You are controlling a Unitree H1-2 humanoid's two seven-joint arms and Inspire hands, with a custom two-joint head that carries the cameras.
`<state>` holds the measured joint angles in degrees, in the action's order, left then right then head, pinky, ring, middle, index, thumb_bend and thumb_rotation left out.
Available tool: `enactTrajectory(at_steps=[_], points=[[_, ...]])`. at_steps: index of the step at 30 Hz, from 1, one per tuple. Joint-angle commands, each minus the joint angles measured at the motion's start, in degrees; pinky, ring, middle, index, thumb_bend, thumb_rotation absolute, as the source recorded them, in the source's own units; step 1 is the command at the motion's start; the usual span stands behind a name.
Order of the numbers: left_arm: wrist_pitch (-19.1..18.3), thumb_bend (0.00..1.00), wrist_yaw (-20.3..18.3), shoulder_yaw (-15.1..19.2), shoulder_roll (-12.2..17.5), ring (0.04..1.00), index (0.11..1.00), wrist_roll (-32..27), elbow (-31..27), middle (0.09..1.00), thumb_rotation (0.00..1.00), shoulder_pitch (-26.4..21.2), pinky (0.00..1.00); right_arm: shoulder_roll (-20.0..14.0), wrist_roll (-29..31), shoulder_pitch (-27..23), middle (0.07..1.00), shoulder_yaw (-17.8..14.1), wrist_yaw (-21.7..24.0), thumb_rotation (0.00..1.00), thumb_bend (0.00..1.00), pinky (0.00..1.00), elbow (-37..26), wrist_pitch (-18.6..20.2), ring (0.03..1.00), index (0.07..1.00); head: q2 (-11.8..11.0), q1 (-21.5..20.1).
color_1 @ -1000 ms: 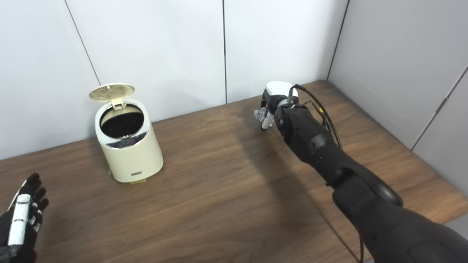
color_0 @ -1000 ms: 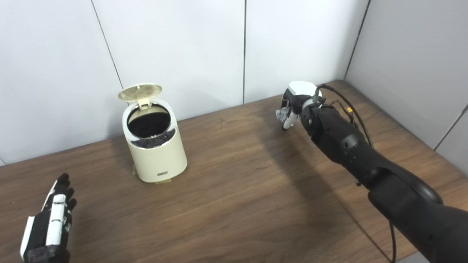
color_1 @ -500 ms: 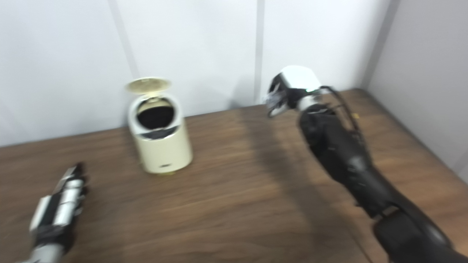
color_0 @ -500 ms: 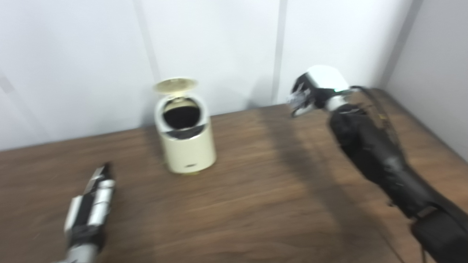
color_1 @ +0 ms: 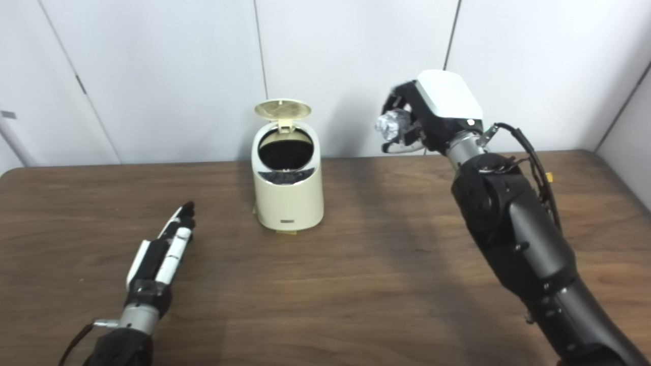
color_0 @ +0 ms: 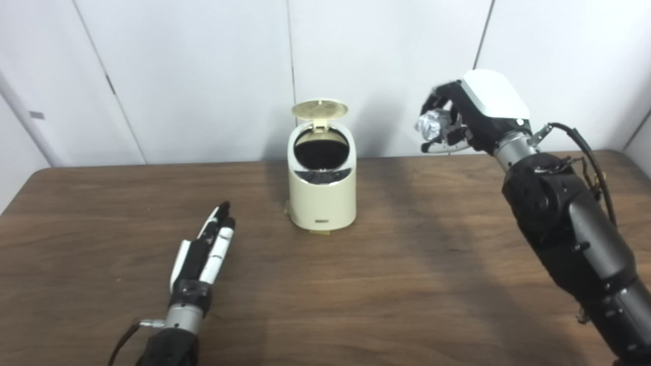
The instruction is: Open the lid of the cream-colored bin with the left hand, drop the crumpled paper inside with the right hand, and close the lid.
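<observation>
Your right hand (color_0: 460, 119) is raised right of the smooth cream bin (color_0: 321, 190), fingers curled round the crumpled paper (color_0: 430, 124). Its round lid (color_0: 319, 108) stands upright; the label is unreadable. Your left hand (color_0: 203, 251) is empty, fingers straight, just above the wood-grain table (color_0: 386, 284).

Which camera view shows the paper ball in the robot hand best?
The left eye view: the paper ball shows clearly between the right robot hand's fingers. The right eye view shows it almost equally well.

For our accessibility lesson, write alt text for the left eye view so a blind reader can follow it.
A robot's raised right hand holds a crumpled paper ball in the air to the right of a cream-colored bin whose lid stands open. The left hand, empty with fingers extended, rests low over the wooden table in front of white wall panels.
</observation>
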<state>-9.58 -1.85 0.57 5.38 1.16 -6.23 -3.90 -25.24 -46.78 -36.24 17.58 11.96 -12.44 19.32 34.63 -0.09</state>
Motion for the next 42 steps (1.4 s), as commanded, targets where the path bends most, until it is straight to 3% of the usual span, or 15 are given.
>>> enactTrajectory(at_steps=[1, 4, 7, 11, 15, 21, 28, 35, 42], points=[[0.70, 0.59, 0.16, -0.61, -0.50, 0.998, 1.000, 0.70, 0.21, 0.980, 0.82, -0.45, 1.00, 0.47, -1.05, -1.99, 0.502, -0.54, -0.74, 0.00, 0.52, 0.40, -2.58, -2.59, 0.392, 0.496, -0.29, 0.13], [0.74, 0.59, 0.26, -0.73, -0.59, 1.000, 1.000, 0.76, 0.49, 0.985, 0.81, -0.52, 1.00, 2.18, -1.75, -2.13, 0.492, -0.05, -0.98, 0.00, 0.51, 0.34, -3.17, -5.05, 0.360, 0.531, -0.65, 0.22], [1.34, 0.59, 0.36, -0.79, -0.59, 0.990, 1.000, 0.90, 0.98, 0.986, 0.81, -0.54, 1.00, 4.39, -2.08, -2.62, 0.484, 0.31, -0.63, 0.00, 0.51, 0.46, -3.69, -6.53, 0.356, 0.518, -1.16, 0.04], [1.64, 0.58, 0.23, -1.02, -0.43, 0.976, 1.000, 1.16, 1.31, 0.985, 0.83, -0.48, 1.00, 6.99, -1.71, -3.14, 0.507, 0.23, 0.99, 0.00, 0.51, 0.36, -4.30, -6.70, 0.374, 0.512, -1.52, -0.30], [2.02, 0.59, 0.10, -1.08, -0.61, 0.980, 1.000, 1.05, 1.69, 0.988, 0.83, -0.38, 1.00, 9.84, -1.65, -3.72, 0.507, 0.59, 0.97, 0.00, 0.51, 0.33, -3.29, -7.85, 0.369, 0.525, -1.66, -0.42], [2.66, 0.60, 0.01, -1.01, -0.83, 0.997, 1.000, 0.57, 1.97, 0.994, 0.81, -0.26, 1.00, 13.45, -2.20, -3.09, 0.509, 0.44, -1.72, 0.00, 0.51, 0.30, -1.11, -10.44, 0.367, 0.537, -1.71, -0.54], [2.15, 0.60, 0.60, -1.17, -0.93, 0.988, 1.000, 1.57, 1.59, 0.985, 0.82, 0.08, 1.00, 15.88, -2.32, -3.21, 0.511, 0.70, -8.24, 0.00, 0.51, 0.34, 5.86, -15.78, 0.374, 0.532, -1.69, -0.54], [1.65, 0.59, 0.87, -1.48, -0.95, 1.000, 0.999, 2.13, 0.95, 0.994, 0.83, 0.42, 1.00, 17.74, -1.01, -3.00, 0.512, 0.53, -13.05, 0.00, 0.51, 0.33, 10.76, -19.70, 0.371, 0.541, -1.41, -0.15], [0.99, 0.62, 1.16, -1.59, -0.84, 1.000, 0.997, 2.86, 0.44, 0.997, 0.84, 0.45, 1.00, 18.18, -0.65, -2.99, 0.509, 0.50, -14.54, 0.00, 0.51, 0.34, 13.30, -21.25, 0.372, 0.539, -1.16, -0.33]])
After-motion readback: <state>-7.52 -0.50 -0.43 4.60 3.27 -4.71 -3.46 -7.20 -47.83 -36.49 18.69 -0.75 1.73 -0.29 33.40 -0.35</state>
